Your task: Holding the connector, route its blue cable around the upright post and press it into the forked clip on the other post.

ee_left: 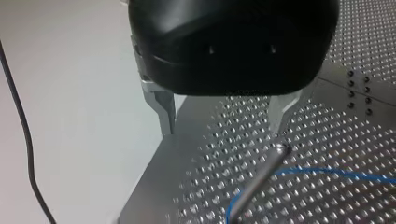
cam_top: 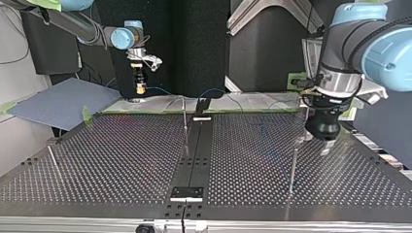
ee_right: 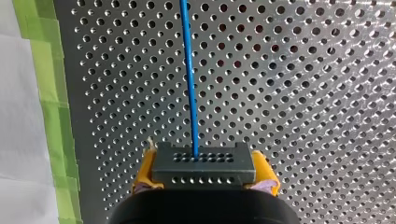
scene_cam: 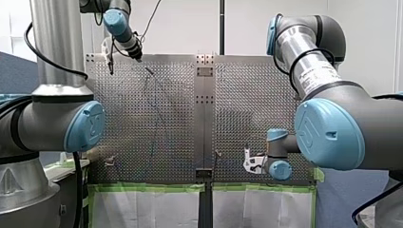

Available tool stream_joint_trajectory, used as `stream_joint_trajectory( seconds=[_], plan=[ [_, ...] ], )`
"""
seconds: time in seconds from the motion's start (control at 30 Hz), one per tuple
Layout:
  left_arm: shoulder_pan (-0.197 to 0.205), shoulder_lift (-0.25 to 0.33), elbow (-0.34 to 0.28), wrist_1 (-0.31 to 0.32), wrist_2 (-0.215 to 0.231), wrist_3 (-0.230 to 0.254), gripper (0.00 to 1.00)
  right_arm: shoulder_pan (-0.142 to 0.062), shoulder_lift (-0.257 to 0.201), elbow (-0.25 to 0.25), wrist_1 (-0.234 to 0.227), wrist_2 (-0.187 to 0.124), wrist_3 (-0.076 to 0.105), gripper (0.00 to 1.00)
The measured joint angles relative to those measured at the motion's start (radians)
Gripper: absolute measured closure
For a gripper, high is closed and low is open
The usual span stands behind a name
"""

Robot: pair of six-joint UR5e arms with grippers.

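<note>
Over at the front view's left, my left gripper hangs wide open by the upright post, and at the right my right gripper pinches the connector, so routing's well under way, I'd say: the blue cable already runs round that post.

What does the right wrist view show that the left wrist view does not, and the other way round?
Only the right wrist view: my right claw shut on the connector with its yellow pads, and green tape along the edge of the perforated table. Only the left wrist view: my left claw, open and empty, with a metal post just ahead of it. Both: the blue cable and that table.
</note>
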Motion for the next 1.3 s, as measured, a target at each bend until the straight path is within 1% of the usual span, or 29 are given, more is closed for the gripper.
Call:
stream_joint_trajectory(
  seconds=[0.13,0.27,0.43,0.7,0.9,1.1,1.3],
  plan=[
    [0.000,0.000,0.000,-0.017,-0.034,-0.002,0.00,0.000,0.000,0.000,-0.001,0.000,0.000,1.00],
    [0.000,-0.001,0.000,-0.020,-0.057,-0.002,0.00,0.000,0.000,0.000,-0.001,0.000,0.000,1.00],
    [0.000,-0.001,0.000,-0.020,-0.065,-0.002,0.00,0.000,0.000,0.000,-0.002,0.000,0.000,1.00],
    [0.000,-0.001,0.000,-0.013,-0.065,0.004,0.00,0.000,0.000,0.000,-0.001,-0.001,0.000,1.00],
    [-0.005,-0.001,0.000,0.032,-0.056,0.047,0.00,0.000,0.000,0.000,-0.001,-0.001,0.000,1.00],
    [-0.026,0.000,-0.003,0.079,-0.052,0.094,0.00,0.001,0.000,0.000,0.000,-0.005,0.000,1.00],
    [-0.053,0.000,-0.034,0.133,-0.045,0.148,0.00,0.004,0.000,0.000,0.003,-0.007,-0.001,1.00]
  ],
)
